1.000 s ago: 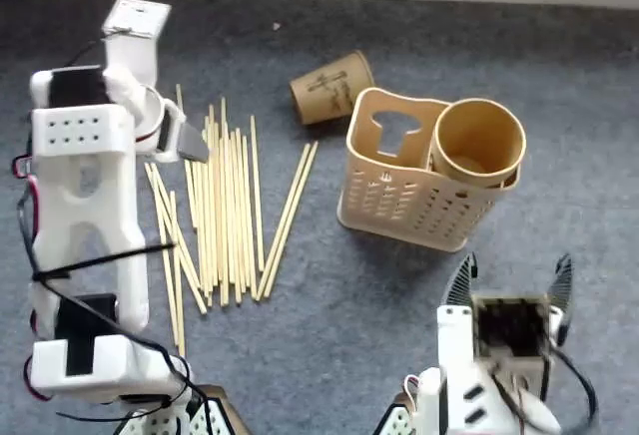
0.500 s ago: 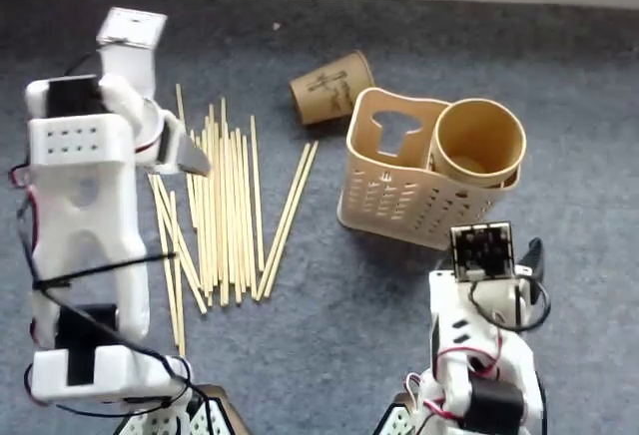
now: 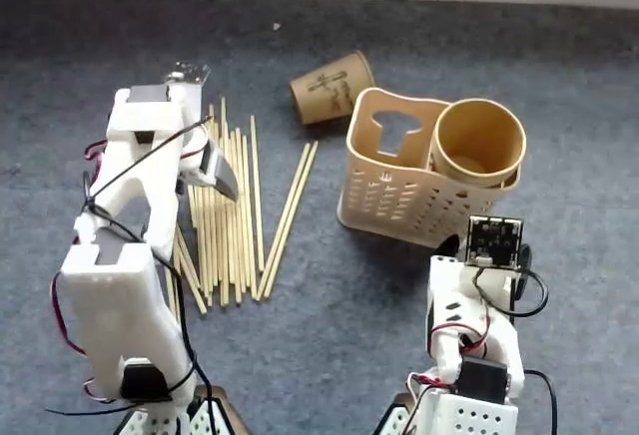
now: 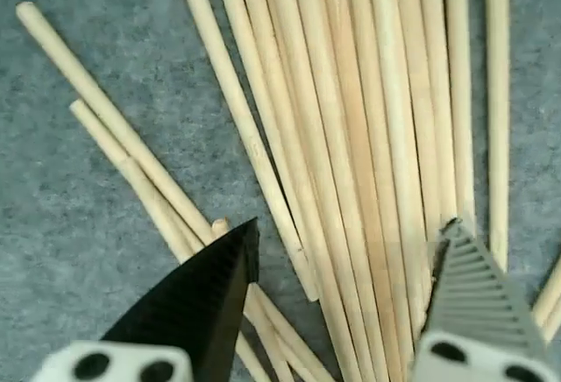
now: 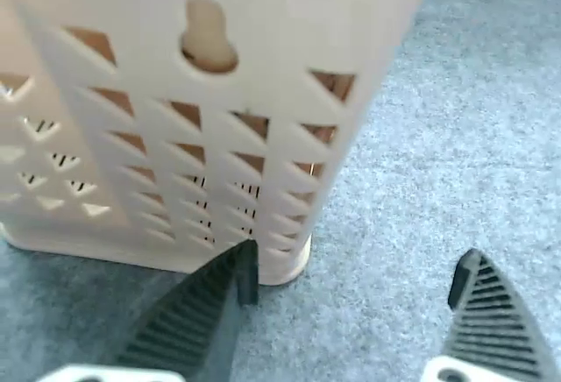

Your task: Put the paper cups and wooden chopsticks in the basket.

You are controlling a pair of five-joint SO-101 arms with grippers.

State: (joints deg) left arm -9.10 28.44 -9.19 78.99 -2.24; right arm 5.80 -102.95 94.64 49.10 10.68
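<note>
A: Which step is in hand?

B: On the grey felt surface (image 3: 559,106), the beige perforated plastic basket (image 3: 399,201) is loaded with one tan paper cup (image 3: 477,136); a second cup (image 3: 329,86) lies tipped beside it. The pale wooden chopsticks (image 4: 351,119) are judged the target: the left pincer (image 4: 351,229) is held wide over them.

A: What is needed?

B: Descent and closure on a few sticks. The right pincer (image 5: 358,255) is held wide at the basket's wall.

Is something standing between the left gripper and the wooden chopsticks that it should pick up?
Nothing visible does. The left gripper is open directly above the wooden chopsticks, with its fingers on either side of several sticks. Only the sticks and the grey carpet show between them.
</note>
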